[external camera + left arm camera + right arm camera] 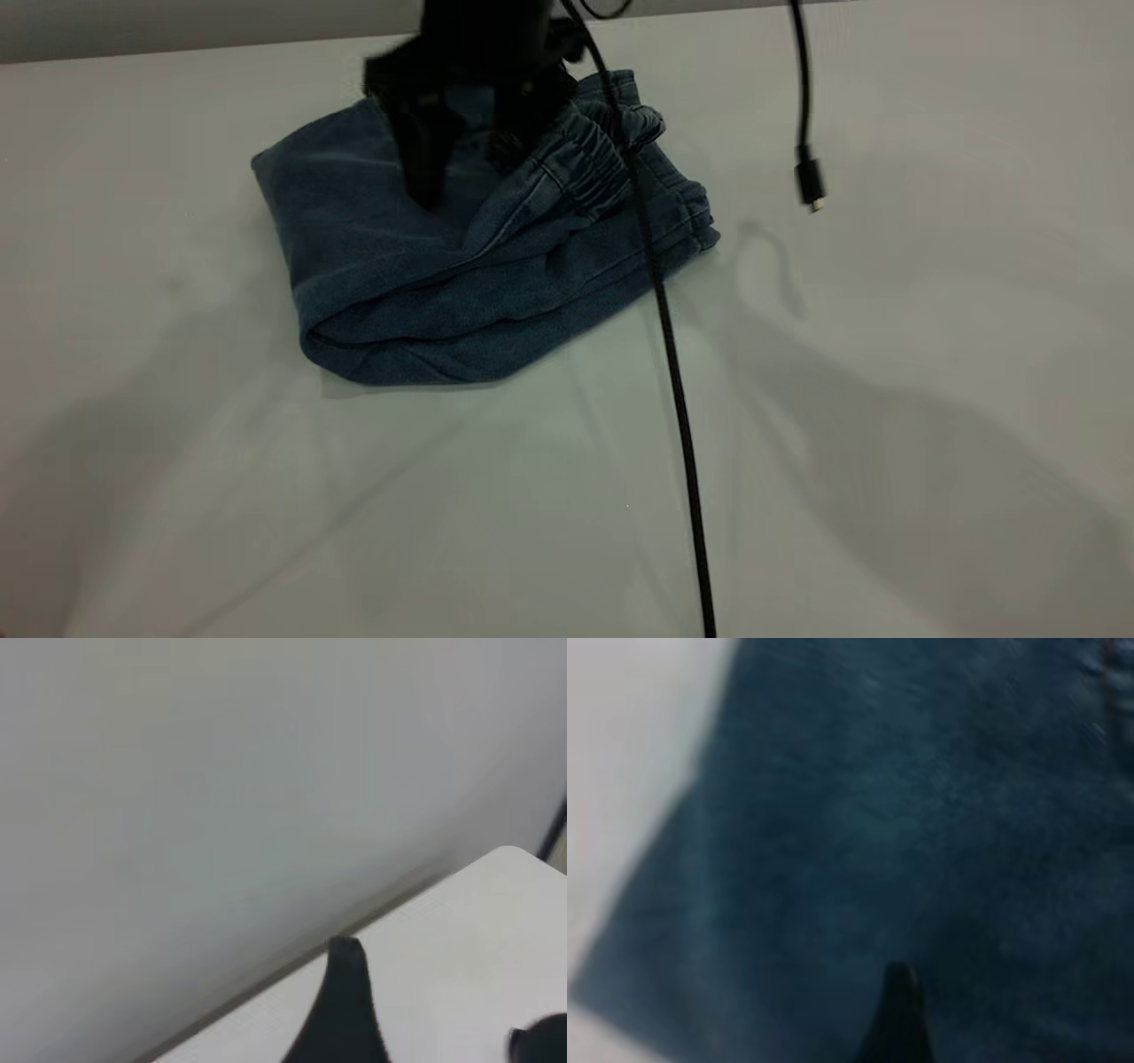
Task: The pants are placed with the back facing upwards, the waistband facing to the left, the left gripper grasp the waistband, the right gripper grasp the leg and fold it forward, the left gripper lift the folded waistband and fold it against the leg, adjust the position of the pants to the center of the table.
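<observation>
**Pants folded in a bundle, right gripper open just above them**

Pants (425, 292) lie on the table (886, 443) as a folded denim bundle, close to the table's far edge. The right gripper (462, 182) hangs over the far part of the bundle, pointing down, with its two black fingers (425, 164) spread well apart. Nothing is held between them. The longer finger's tip comes down to the top layer of cloth, though I cannot say whether it presses on it. In the right wrist view the frame is nearly all blue denim, with one dark finger (897, 1019) close over it.

Just beside that gripper, on the side away from the bundle's rounded fold, the gathered waistband (594, 159) lies doubled over on top of the pants, its ruching bunched and slightly raised. A thick black cable (673, 399) runs down from the gripper, across the waistband side of the pants and off toward the near edge. A thinner cable with a small plug (811, 182) dangles well apart from the pants.

The left gripper (350, 1001) shows only in its own wrist view, far from the pants, near a table edge by a plain wall. Whether it is open or closed, I cannot tell.
</observation>
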`<state>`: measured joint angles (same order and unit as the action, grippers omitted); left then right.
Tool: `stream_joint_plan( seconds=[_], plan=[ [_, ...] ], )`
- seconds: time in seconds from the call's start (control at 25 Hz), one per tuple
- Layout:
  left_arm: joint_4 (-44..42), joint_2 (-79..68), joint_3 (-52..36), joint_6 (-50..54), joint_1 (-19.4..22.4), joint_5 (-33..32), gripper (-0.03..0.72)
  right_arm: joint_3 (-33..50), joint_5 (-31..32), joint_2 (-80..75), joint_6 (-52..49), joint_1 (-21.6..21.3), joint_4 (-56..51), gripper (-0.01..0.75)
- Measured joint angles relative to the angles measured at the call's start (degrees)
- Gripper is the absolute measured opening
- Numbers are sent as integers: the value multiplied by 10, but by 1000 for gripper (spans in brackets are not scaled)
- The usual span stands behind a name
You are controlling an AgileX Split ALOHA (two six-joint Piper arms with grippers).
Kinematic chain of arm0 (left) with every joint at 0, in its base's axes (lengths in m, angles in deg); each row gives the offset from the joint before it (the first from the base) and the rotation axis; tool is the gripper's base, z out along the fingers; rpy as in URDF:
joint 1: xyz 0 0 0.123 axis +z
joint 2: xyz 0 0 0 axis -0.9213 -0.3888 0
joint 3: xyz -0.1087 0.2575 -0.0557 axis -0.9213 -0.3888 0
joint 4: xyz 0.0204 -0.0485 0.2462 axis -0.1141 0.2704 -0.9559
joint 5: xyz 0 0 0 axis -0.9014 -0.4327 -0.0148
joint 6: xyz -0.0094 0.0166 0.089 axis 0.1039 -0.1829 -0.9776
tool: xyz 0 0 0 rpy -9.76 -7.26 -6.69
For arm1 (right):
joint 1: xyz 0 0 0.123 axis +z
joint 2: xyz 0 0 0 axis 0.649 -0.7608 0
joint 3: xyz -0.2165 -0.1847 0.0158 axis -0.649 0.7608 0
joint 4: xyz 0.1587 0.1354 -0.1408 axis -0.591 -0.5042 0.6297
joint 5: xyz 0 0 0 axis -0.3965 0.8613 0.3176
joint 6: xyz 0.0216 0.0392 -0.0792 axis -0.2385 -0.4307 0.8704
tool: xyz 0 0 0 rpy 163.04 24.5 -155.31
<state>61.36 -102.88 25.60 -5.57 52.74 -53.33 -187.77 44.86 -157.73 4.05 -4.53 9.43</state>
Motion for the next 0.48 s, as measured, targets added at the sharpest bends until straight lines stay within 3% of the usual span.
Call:
stream_joint_plan(
  seconds=[0.48],
  plan=[
    [0,0,0,0,0,-30,554,0,-2,-40,-136,1,85,530]
  ],
)
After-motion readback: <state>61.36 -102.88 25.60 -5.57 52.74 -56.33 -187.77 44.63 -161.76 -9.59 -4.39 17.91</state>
